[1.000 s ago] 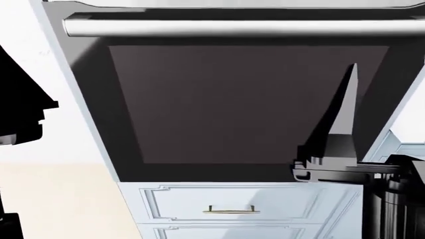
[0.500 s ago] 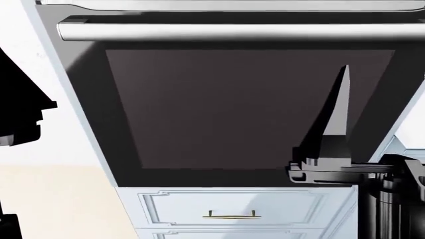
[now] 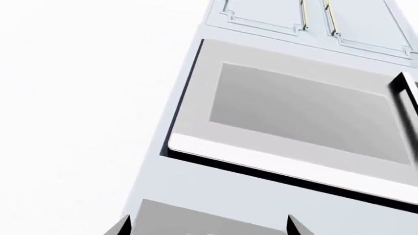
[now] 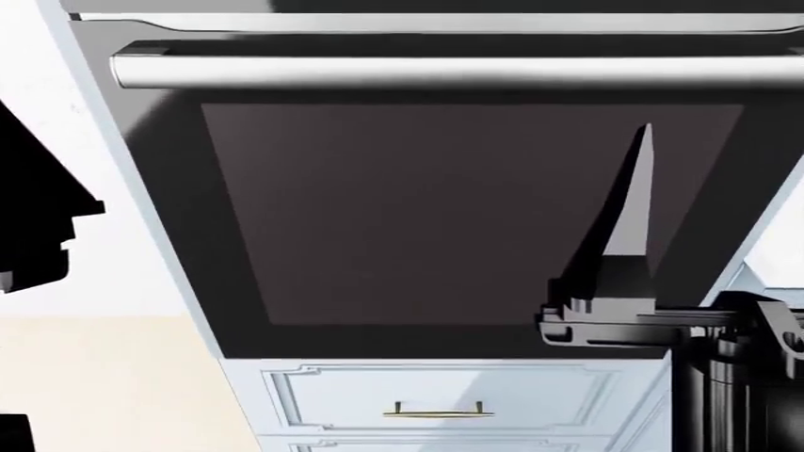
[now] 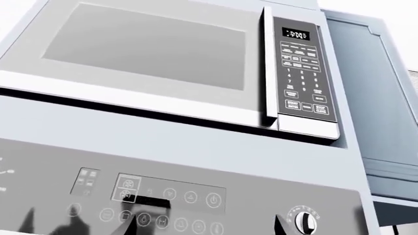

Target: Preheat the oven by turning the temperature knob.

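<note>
The oven (image 4: pixel 440 207) fills the head view: dark glass door, silver bar handle (image 4: pixel 453 71) across its top, white cabinet frame on both sides. Its control strip is cut off above the head view's edge and shows mostly in the right wrist view, as a grey panel (image 5: pixel 176 191) with small round icons and a lit square one. None of these marks can be read. A round knob (image 5: pixel 304 220) with tick marks around it sits at the panel's right end, partly cut by the frame edge.

Above the oven is a microwave (image 5: pixel 150 63). Its keypad (image 5: pixel 302 73) has a small display and rows of buttons, all too small to read.

The right end effector (image 4: pixel 635 188) stands in front of the door's right part. Only one of its pointed fingers shows in the head view; two dark tips frame the lower edge of the right wrist view, well apart, so it is spread and holds nothing. The knob lies just beside the right tip.

The left end effector (image 3: pixel 205 227) shows at the head view's left edge and as two tips, spread, facing the microwave. A drawer (image 4: pixel 440 391) with a brass pull sits below the door.
</note>
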Motion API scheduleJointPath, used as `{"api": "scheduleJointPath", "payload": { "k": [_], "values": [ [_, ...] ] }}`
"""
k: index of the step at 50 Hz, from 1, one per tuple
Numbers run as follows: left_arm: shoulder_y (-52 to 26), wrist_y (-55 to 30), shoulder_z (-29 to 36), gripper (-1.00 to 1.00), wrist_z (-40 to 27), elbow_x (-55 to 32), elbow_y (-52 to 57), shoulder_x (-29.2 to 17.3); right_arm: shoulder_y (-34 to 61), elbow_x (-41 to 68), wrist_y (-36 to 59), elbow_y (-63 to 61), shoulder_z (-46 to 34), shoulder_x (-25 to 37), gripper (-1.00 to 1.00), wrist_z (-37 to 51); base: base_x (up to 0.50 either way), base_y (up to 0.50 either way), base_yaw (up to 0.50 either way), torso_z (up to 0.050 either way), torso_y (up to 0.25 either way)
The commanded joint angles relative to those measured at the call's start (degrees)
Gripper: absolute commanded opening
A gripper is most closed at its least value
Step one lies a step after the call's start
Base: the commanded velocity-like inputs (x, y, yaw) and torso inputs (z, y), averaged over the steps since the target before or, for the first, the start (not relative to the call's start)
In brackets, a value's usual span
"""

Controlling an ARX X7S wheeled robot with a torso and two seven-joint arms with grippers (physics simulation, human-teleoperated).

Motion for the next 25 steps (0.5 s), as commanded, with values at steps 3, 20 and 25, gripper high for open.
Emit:
{"api": "scheduleJointPath", "payload": {
  "k": [3,20,25],
  "values": [
    [0.81,2.03,0.43,1.0,-0.33,-1.63,0.24,-1.5,-0.69,-0.88,0.17,-0.01,-0.96,0.0,1.0,-0.35,0.0,0.0,0.0,0.05,0.0],
    [0.61,3.33,1.37,1.0,-2.1,-2.77,0.06,-3.42,-0.14,-0.04,1.58,-0.01,-0.59,0.0,1.0,-0.92,0.0,0.0,0.0,0.05,0.0],
    [0.8,3.83,1.4,1.0,-2.44,-3.12,0.14,-4.08,-0.17,-0.25,1.66,-0.01,-1.02,0.0,1.0,-1.35,0.0,0.0,0.0,0.05,0.0]
  ]
}}
